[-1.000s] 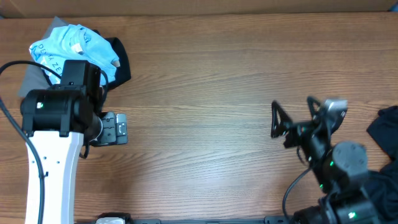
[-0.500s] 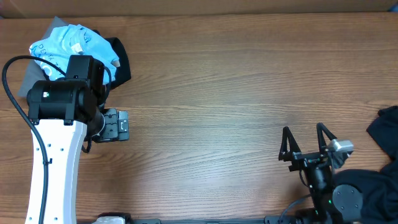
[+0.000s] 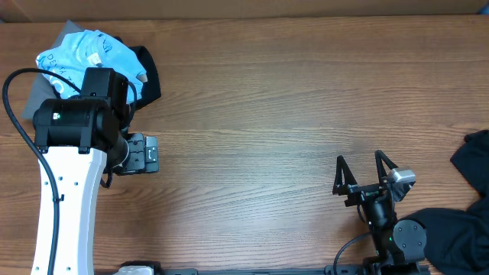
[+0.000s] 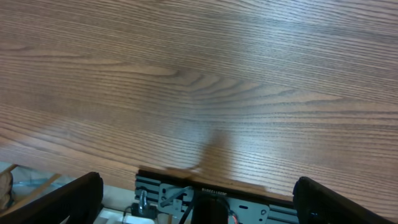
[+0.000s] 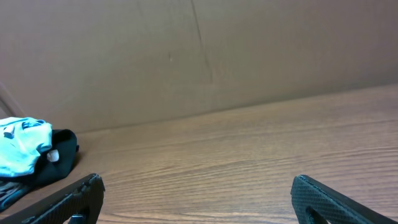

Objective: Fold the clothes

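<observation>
**Wood table point(image 3: 267, 99), clothes point(image 3: 92, 65) heaped at ten o'clock**

We see the light blue T-shirt point(image 3: 80, 55) crumpled atop a black shirt point(image 3: 150, 76) near our left arm point(image 3: 69, 130). Our left gripper point(image 4: 196, 180) and right gripper point(image 3: 359, 169) both gape wide, holding nothing. We judge it best to drag that T-shirt to centre and spread it flat before folding.

The left end effector point(image 4: 199, 196), spread wide, overlooks the wooden table point(image 4: 199, 74) and a black rail point(image 4: 249, 198).
</observation>
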Robot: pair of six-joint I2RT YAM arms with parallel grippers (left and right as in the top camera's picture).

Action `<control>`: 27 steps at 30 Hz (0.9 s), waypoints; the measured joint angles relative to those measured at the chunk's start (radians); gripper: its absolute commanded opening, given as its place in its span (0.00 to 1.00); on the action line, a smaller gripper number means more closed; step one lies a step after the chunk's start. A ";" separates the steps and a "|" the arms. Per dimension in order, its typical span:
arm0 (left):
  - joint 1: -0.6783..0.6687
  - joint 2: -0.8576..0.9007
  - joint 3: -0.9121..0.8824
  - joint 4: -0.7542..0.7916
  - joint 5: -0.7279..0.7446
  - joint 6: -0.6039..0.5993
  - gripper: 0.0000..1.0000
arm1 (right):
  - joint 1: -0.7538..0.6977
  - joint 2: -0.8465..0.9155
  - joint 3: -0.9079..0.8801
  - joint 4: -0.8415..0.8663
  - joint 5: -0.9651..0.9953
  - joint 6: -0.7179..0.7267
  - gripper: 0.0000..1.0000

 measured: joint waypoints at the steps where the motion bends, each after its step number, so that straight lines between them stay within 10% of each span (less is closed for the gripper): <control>1: 0.000 0.000 0.000 0.000 0.000 0.000 1.00 | 0.000 0.000 0.000 -0.008 0.000 0.000 1.00; 27: -0.017 -0.014 -0.014 0.034 -0.002 0.000 1.00 | 0.000 0.000 0.000 -0.040 -0.007 0.000 1.00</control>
